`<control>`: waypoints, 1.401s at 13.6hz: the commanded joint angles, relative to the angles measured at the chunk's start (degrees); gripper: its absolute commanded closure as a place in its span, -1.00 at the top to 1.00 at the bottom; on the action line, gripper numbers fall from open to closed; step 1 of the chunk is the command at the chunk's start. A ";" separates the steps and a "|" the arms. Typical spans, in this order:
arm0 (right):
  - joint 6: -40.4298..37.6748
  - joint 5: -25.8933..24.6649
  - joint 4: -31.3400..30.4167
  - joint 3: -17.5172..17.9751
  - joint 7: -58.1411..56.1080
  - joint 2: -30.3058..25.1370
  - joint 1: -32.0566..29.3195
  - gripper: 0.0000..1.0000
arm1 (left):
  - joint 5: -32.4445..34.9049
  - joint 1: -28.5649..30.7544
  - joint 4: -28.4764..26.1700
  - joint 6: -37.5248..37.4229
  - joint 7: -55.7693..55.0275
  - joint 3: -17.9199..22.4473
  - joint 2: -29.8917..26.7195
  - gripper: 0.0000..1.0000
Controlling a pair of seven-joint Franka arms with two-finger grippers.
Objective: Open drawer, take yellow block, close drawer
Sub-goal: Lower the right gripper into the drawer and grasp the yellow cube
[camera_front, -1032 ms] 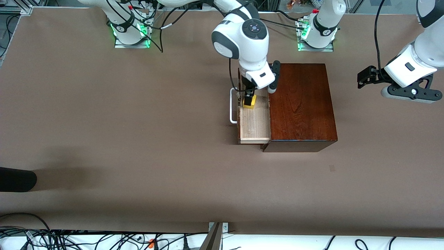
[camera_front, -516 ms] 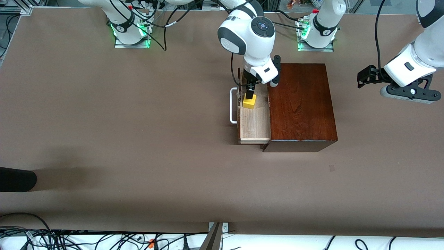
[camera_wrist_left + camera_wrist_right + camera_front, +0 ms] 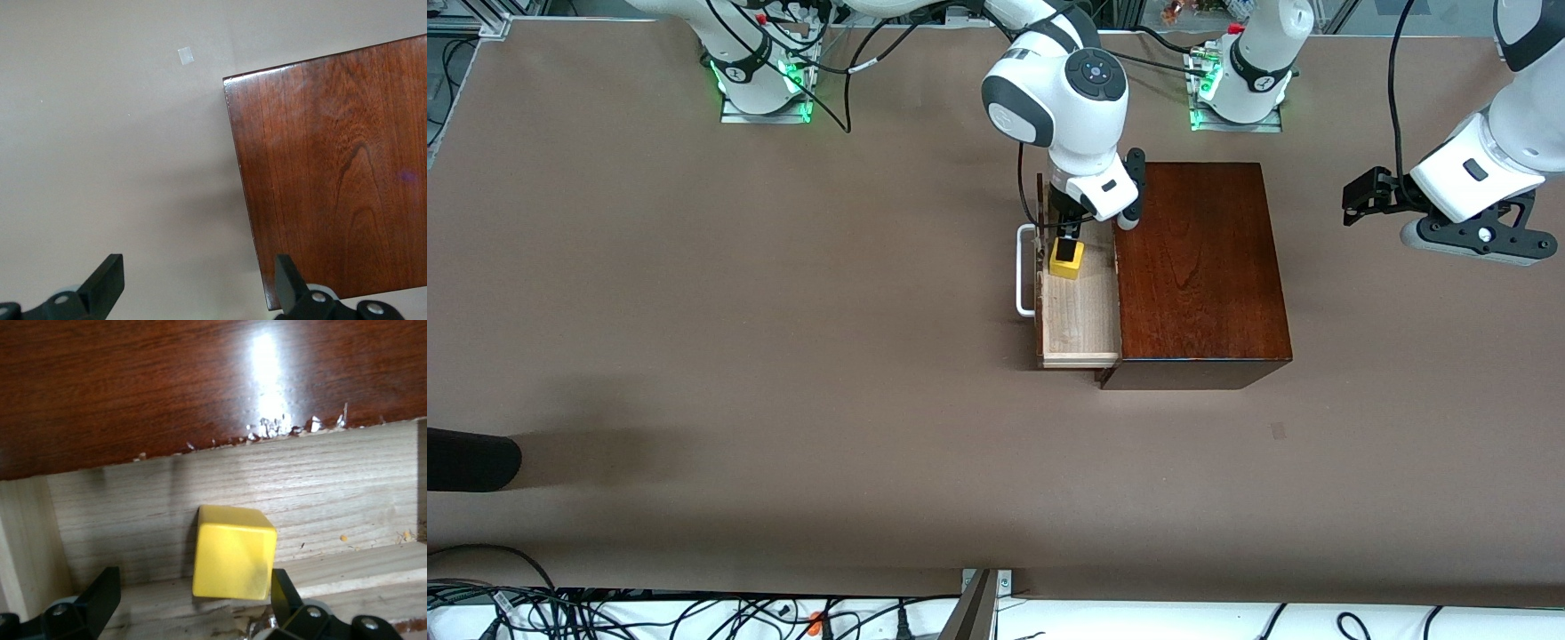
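The drawer stands pulled out of the mahogany box, with its white handle toward the right arm's end. The yellow block sits on the drawer floor about midway between the side walls. My right gripper is down in the drawer, open, with the block between its fingers and close to one fingertip. My left gripper waits open and empty in the air off the box's side at the left arm's end; its wrist view shows the box top.
A dark object pokes in at the table edge at the right arm's end, near the front camera. A small tape mark lies on the table nearer the camera than the box. Cables run along the front edge.
The right arm's wrist has shifted toward the robot bases and turned a little above the drawer. The yellow block has stayed in place in the drawer. The left arm has not moved.
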 commanded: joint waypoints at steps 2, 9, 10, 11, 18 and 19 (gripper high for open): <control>2.44 -0.62 2.50 0.10 -1.00 2.88 -0.61 1.00 | -1.01 0.13 -0.92 -0.30 1.29 0.08 -1.01 1.00; 3.68 -0.79 2.50 -0.34 -3.44 4.55 -0.61 0.17 | -1.01 0.04 -0.92 -0.30 1.29 0.08 -1.01 1.00; 3.42 -0.79 2.50 -0.43 -3.81 4.38 -0.70 -0.39 | -1.01 0.13 -0.92 -0.30 1.29 0.08 -0.92 1.00; 2.98 -0.79 2.50 -0.61 -3.90 4.11 -0.61 -0.87 | -1.01 0.13 -0.92 -0.30 1.29 0.08 -0.92 1.00; -7.63 0.00 8.46 -1.75 -4.34 -0.54 -0.61 -1.00 | -1.01 0.13 -0.92 -0.30 1.29 0.08 -0.92 1.00; -9.83 0.61 9.52 -1.84 -3.90 -2.46 -0.96 -1.00 | -1.01 0.13 -0.92 -0.30 1.29 0.08 -1.01 1.00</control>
